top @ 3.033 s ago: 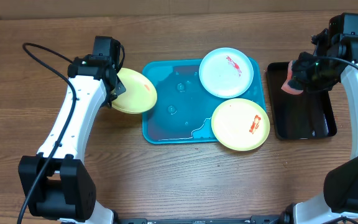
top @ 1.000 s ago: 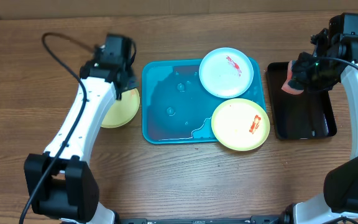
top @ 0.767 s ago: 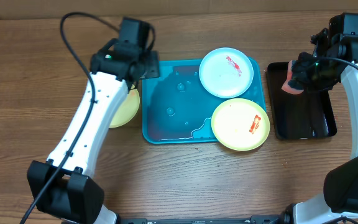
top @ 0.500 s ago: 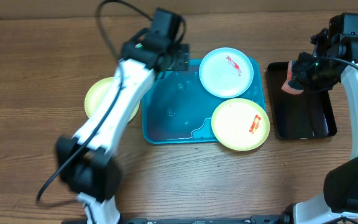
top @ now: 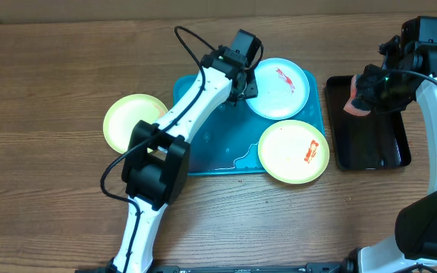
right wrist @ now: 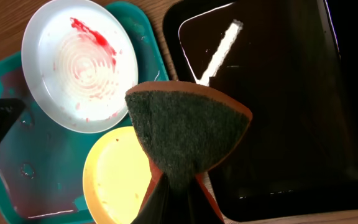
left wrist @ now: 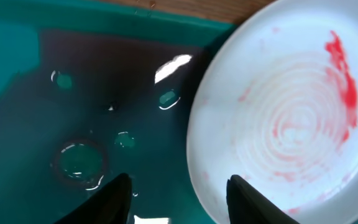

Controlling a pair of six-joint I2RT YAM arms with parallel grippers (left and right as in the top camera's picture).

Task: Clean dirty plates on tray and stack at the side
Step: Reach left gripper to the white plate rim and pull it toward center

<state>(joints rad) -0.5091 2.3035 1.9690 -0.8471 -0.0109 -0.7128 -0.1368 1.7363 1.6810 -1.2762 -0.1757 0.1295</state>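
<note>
The turquoise tray (top: 211, 144) holds a light blue-white plate (top: 278, 88) with a red smear at its back right and a pale yellow plate (top: 293, 151) with a red smear at its front right. A clean pale yellow plate (top: 131, 121) lies on the table left of the tray. My left gripper (top: 243, 85) is open and empty, low over the tray at the white plate's left rim; in the left wrist view (left wrist: 179, 193) the white plate (left wrist: 291, 118) lies between and beyond the fingers. My right gripper (top: 359, 97) is shut on an orange sponge (right wrist: 188, 127) with a dark scouring face, above the black tray.
A narrow black tray (top: 370, 125) sits right of the turquoise tray, also in the right wrist view (right wrist: 278, 93). Water pools and droplets lie on the turquoise tray floor (left wrist: 79, 162). Bare wooden table surrounds both trays.
My left arm set the clean yellow plate on the table left of the tray, let go, and swung right to the white plate's left rim. The right arm has not moved.
</note>
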